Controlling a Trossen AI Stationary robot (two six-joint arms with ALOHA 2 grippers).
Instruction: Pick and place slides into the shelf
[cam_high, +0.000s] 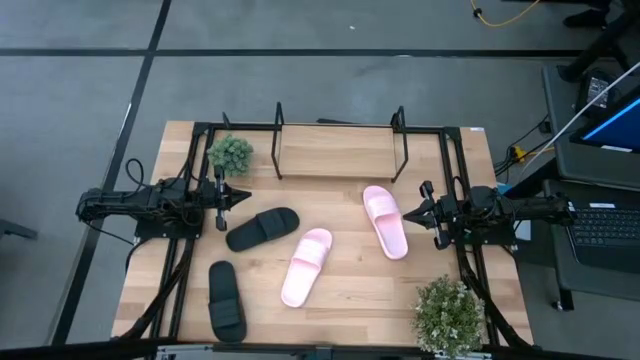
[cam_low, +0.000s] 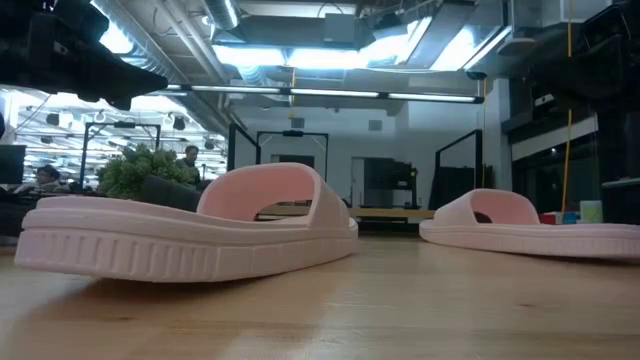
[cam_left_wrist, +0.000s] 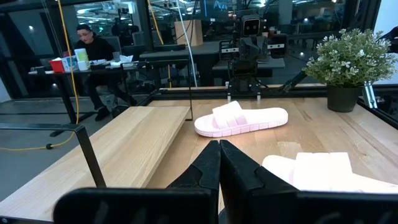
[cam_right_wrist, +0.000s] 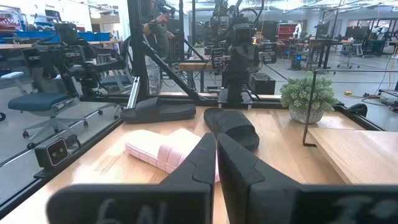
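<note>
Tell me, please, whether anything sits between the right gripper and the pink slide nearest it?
Nothing visible does. The right gripper is shut beside the nearest pink slide, with no object between them. From that slide to the shelf there is only bare table.

Shelf (cam_high: 340, 150): low rack of thin black wire uprights with a light wooden board, standing at the far edge of the surface, nothing on it.
Pink slide, right (cam_high: 385, 221): pale pink, wide strap, sole down, lying lengthwise in front of the shelf's right end.
Pink slide, middle (cam_high: 306, 266): pale pink, sole down, angled, nearer the front, well apart from the shelf.
Black slide, upper (cam_high: 262, 229): matte black, sole down, lying slantwise left of the middle pink one.
Black slide, lower (cam_high: 226, 300): matte black, sole down, lengthwise near the front left edge.
</note>
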